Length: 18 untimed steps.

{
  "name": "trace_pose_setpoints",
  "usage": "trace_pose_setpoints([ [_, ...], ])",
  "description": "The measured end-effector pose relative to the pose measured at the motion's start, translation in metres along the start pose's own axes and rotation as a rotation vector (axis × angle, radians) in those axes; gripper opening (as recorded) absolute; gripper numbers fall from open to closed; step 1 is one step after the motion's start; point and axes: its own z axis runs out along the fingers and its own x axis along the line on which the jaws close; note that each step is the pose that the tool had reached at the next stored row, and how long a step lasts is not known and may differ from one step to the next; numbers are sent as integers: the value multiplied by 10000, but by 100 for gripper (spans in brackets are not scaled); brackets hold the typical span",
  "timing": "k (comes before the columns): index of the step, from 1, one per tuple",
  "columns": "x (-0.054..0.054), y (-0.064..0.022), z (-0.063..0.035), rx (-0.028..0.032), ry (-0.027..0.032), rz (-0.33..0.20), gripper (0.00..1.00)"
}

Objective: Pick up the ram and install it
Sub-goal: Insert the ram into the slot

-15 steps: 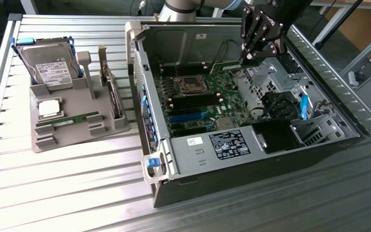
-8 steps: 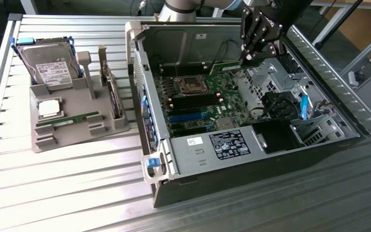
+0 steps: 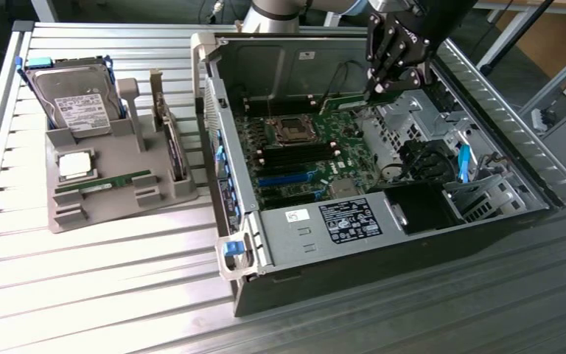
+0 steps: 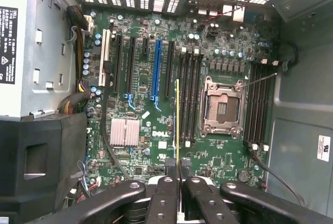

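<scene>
On slatted metal table (image 3: 96, 280): open PC (image 3: 283, 63) (hand (image 4: 177, 168) w/ ram (image 4: 177, 120) above)

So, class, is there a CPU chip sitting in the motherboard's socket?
No, the CPU socket on the motherboard stands empty, its bare contact bed showing inside the metal frame.

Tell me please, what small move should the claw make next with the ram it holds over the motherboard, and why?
Probably a slight sideways shift toward the CPU socket, before lowering. The claw is shut on the ram, held edge-down above the motherboard; its edge seems to run parallel to the black memory slots but just beside the nearest one, not over it.
</scene>
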Motion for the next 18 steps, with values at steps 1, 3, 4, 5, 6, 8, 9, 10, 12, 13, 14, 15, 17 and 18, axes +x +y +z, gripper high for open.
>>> trace_pose_setpoints([
  [1, 1, 0, 6, 0, 1, 0, 11],
  [3, 1, 0, 11, 0, 0, 0, 11],
  [4, 2, 0, 14, 0, 0, 0, 11],
  [5, 2, 0, 17, 0, 1, 0, 11],
  [6, 2, 0, 21, 0, 1, 0, 11],
  [8, 3, 0, 27, 0, 0, 0, 11],
  [9, 3, -1, 30, 0, 0, 0, 11],
  [10, 4, -1, 33, 0, 0, 0, 11],
  [12, 4, -1, 36, 0, 1, 0, 11],
  [13, 4, -1, 38, 0, 1, 0, 11],
  [14, 5, -1, 43, 0, 0, 0, 11],
  [15, 5, -1, 44, 0, 1, 0, 11],
  [17, 5, -1, 50, 0, 0, 0, 11],
  [18, 6, -1, 52, 0, 0, 0, 11],
])
